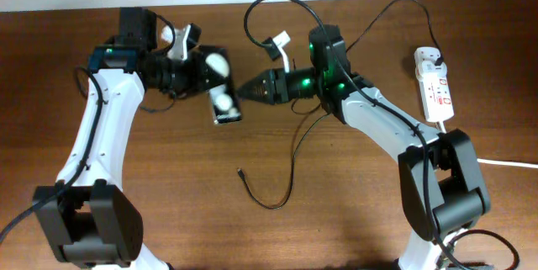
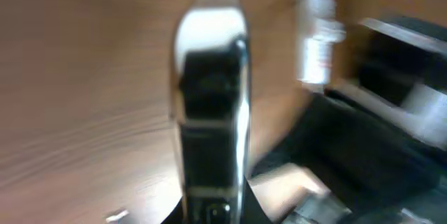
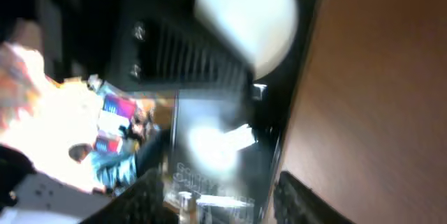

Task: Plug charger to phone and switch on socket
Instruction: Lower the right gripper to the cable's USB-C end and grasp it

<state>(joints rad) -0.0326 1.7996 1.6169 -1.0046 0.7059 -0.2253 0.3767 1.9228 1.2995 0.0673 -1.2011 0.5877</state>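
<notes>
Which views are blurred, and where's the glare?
Overhead: sharp, with two white glare spots on the phone screen. Left wrist: blurred background, the phone's edge fairly sharp but the socket smeared. Right wrist: blurred too, a big glare blob on the glossy screen, blown-out highlights at left.

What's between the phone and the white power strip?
In the overhead view, the right arm and loops of black cable lie between phone and strip.
</notes>
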